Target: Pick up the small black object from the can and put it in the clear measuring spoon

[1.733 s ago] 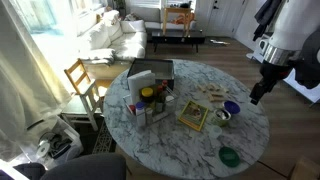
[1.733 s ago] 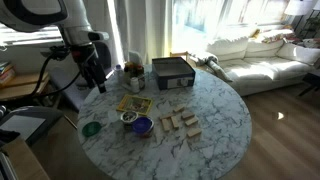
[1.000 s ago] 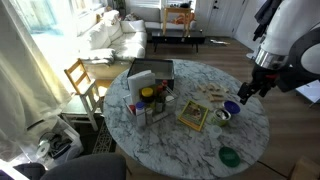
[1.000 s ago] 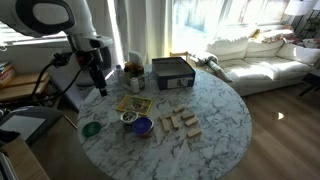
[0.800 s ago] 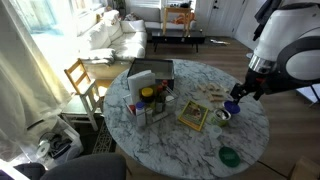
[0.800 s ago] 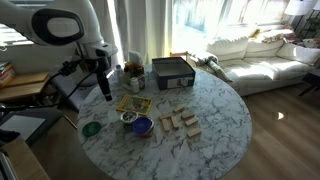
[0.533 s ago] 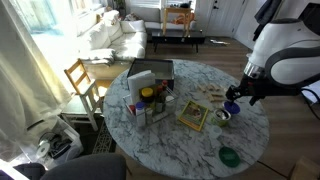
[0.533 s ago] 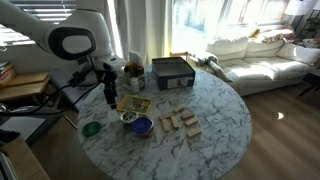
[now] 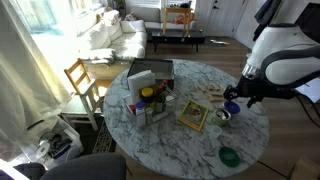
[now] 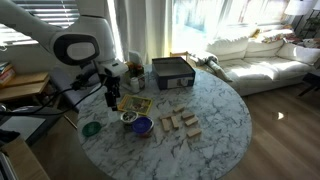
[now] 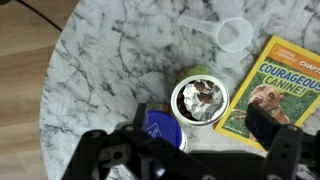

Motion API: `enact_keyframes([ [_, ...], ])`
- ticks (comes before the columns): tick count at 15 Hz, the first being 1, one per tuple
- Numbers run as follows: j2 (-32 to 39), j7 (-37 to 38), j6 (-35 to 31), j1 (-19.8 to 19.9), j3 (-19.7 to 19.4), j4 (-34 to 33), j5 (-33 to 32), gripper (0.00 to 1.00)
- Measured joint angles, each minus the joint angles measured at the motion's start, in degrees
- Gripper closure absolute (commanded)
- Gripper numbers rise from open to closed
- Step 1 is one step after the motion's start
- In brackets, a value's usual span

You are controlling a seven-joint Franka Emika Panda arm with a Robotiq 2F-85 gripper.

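In the wrist view the small silvery can point(image 11: 199, 100) stands below my camera. It holds crumpled foil with small dark pieces point(image 11: 203, 91) on it. The clear measuring spoon point(image 11: 232, 33) lies on the marble just beyond the can. My gripper point(image 11: 186, 138) is open and empty, above the can, with its fingers apart on either side. In both exterior views the gripper point(image 9: 233, 103) point(image 10: 111, 97) hovers over the can point(image 9: 223, 116) point(image 10: 128, 118) near the table edge. The spoon is too small to make out there.
A blue-purple cup point(image 11: 160, 128) point(image 10: 142, 126) stands against the can. The yellow-green book point(image 11: 270, 85) point(image 9: 194, 115) lies beside it. A flat green lid point(image 9: 229, 156) point(image 10: 91, 128), wooden blocks point(image 10: 178, 122), a dark box point(image 10: 172, 72) and bottles point(image 9: 148, 100) share the round marble table point(image 10: 215, 110).
My arm has swung in from beyond the table edge and come down over the can and blue cup. The gripper stays open. Nothing on the table has moved.
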State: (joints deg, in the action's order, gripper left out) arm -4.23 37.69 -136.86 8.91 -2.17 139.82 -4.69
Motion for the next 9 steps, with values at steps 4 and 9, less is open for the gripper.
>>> enact_keyframes([
  [4,2.02,7.99,1.53,0.03,-0.81,-0.79,0.04,0.26],
  [9,6.40,14.90,2.87,-0.16,-1.43,-3.14,3.35,0.48],
])
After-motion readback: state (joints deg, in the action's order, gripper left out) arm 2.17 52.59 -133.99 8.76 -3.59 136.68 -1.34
